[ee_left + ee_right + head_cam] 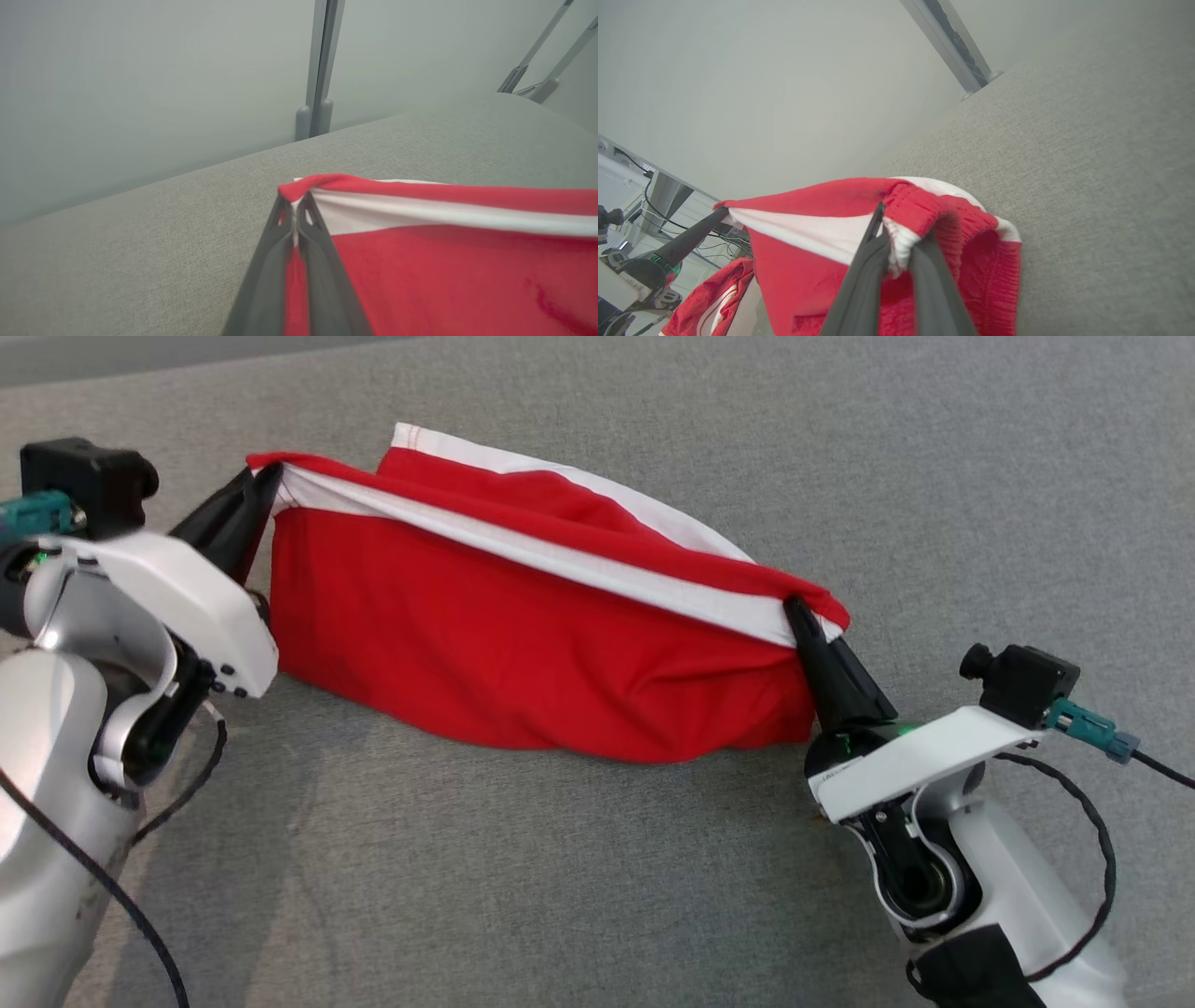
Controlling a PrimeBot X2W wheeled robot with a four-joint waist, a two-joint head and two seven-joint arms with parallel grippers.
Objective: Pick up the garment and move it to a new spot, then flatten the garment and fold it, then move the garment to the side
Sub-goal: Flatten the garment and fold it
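red-and-white garment (523, 635) strung across middle of frame, bottom edge sagging onto grey fabric surface (597, 877). left gripper (265, 485) upper left, pinched tight on one top corner. right gripper (800, 614) centre right, clamped on other top corner, fabric bunched there.

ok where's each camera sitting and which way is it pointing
head view: on the head, looking down at the red and white fabric garment and grey fabric surface; left gripper and right gripper each pinch an end.
left wrist view: on the left wrist, along its shut fingers across the garment.
right wrist view: on the right wrist, along its fingers; shares the left gripper with the head view.
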